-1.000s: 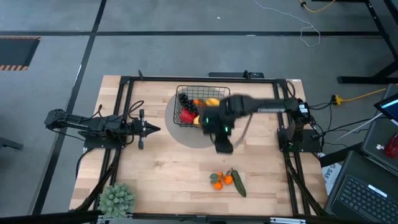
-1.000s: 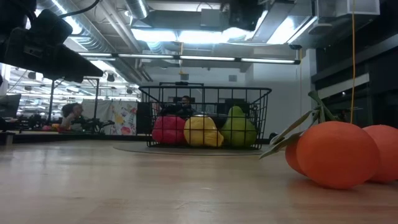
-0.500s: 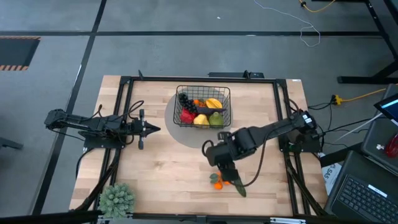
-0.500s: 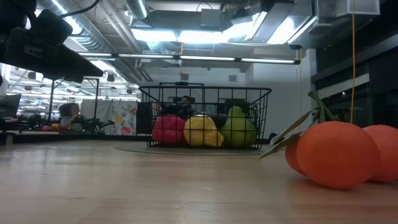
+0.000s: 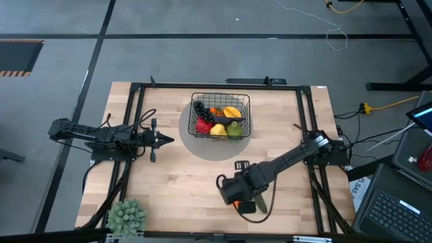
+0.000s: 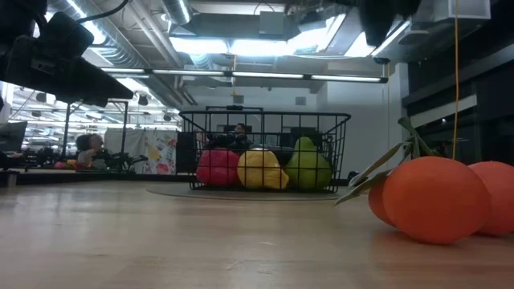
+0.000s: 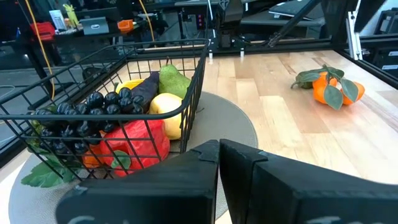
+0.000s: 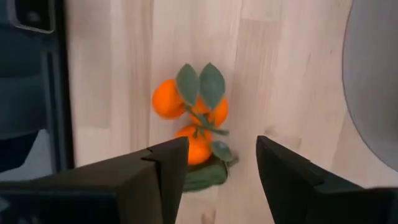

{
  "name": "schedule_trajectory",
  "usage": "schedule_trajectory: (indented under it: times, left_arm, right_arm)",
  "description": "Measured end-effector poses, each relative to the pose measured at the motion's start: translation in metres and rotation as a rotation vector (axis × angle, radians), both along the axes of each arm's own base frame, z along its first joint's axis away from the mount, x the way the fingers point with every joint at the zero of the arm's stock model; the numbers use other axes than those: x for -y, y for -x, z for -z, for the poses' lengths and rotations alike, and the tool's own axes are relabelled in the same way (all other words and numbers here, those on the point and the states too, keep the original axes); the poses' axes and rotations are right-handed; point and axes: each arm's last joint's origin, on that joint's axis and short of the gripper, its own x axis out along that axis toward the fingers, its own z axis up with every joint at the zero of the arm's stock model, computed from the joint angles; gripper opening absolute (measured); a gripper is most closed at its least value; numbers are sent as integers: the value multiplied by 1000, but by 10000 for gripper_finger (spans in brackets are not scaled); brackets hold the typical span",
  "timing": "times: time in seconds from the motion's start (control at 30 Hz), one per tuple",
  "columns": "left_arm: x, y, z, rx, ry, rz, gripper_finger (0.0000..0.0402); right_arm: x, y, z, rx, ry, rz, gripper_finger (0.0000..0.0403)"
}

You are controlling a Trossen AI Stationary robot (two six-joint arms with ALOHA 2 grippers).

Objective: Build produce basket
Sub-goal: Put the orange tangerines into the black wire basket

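Note:
The black wire basket stands on a round grey mat at the table's far middle. In the left wrist view it holds dark grapes, a red pepper, a lemon, a green fruit and an eggplant. Leafy oranges lie on the wood near the near edge, with a green cucumber beside them. My right gripper hovers open above them and partly hides them in the high view. My left gripper waits shut, left of the basket.
A bushy grey-green plant sits at the near-left corner. The grey mat extends toward the near side of the basket. Bare wood lies between the mat and the oranges. A black frame runs along the table's edges.
My right gripper has swung from beside the basket toward the near edge and now sits over the oranges and cucumber. The fruits and the basket have not moved.

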Motion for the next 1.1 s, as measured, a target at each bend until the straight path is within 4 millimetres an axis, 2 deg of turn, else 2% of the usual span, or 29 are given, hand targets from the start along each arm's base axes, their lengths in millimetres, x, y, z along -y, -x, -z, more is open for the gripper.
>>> schedule_trajectory:
  times: [0.13, 0.27, 0.47, 0.57, 0.77, 0.97, 1.1]
  left_arm:
    - [0, 0, 0, 0, 0, 0, 4]
    - [0, 0, 0, 0, 0, 0, 4]
    - [0, 0, 0, 0, 0, 0, 4]
    - [0, 0, 0, 0, 0, 0, 4]
    - [0, 0, 0, 0, -1, 0, 4]
    - [0, 0, 0, 1, 0, 0, 4]
    - [0, 0, 0, 1, -1, 0, 4]
  right_arm:
    - [-7, -8, 26, -59, 27, -4, 174]
    - [-13, -14, 49, -146, -32, -29, 174]
    - [-15, -17, 53, -167, -99, -45, 174]
    - [-14, -18, 53, -146, -76, -44, 174]
    - [-7, -22, 53, -144, -68, -81, 174]
    - [9, -24, 53, -199, -56, -83, 174]
    - [7, -26, 60, -204, -52, -72, 174]
